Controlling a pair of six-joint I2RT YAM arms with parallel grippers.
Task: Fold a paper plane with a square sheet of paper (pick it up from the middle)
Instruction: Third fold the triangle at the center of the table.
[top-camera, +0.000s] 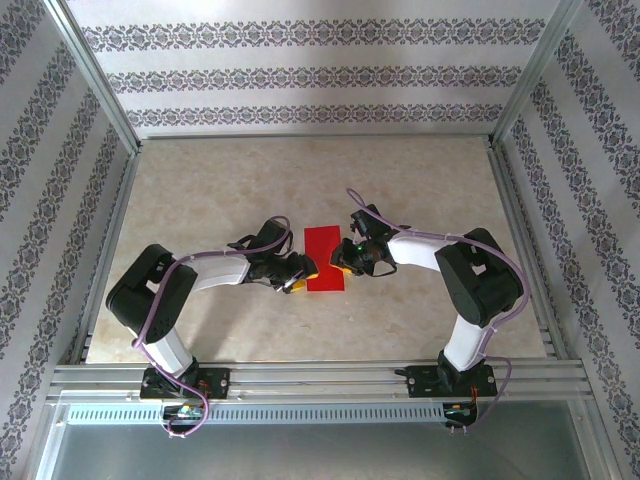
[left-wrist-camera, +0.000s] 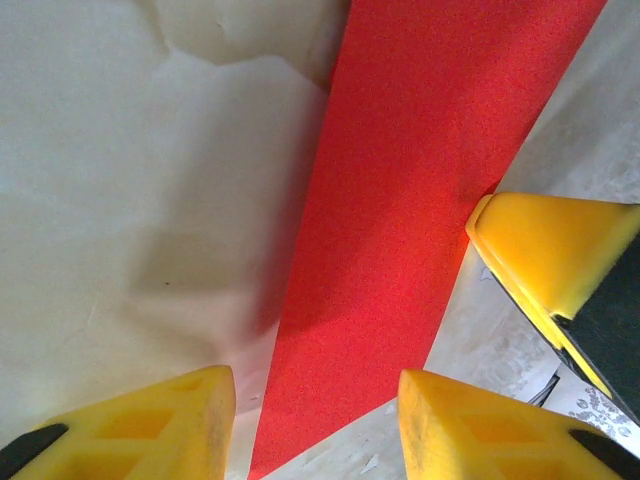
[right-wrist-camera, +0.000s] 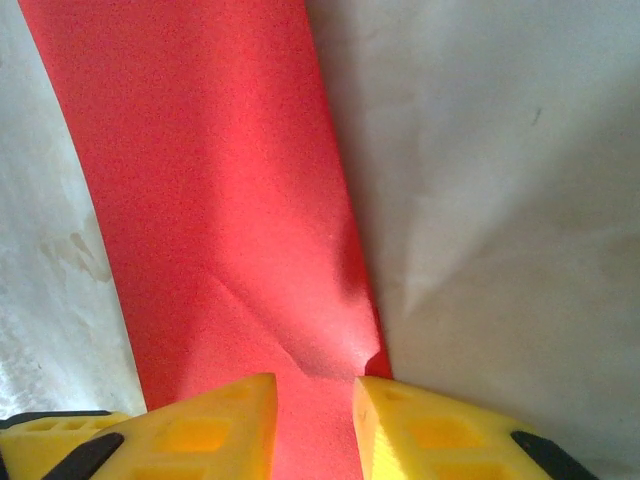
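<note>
Crumpling looks the likeliest slip from where I stand. The square sheet of paper (top-camera: 324, 257) lies flat in the middle of the table (top-camera: 200, 190), showing as a tall red rectangle with a claw at each long side, towards its near end. The right gripper (right-wrist-camera: 314, 425) has its fingers drawn close with a slim gap left, set down on the sheet, and a small wrinkle shows in the paper right at its tips. A squeeze or drag from there could buckle the thin paper off any clean fold line. The left gripper (left-wrist-camera: 316, 430) stands part open over the near left corner, gripping nothing. One right fingertip (left-wrist-camera: 545, 250) sits just beside the left claw, so the two might knock together. Counted: one red sheet, two grippers, no finished plane.
</note>
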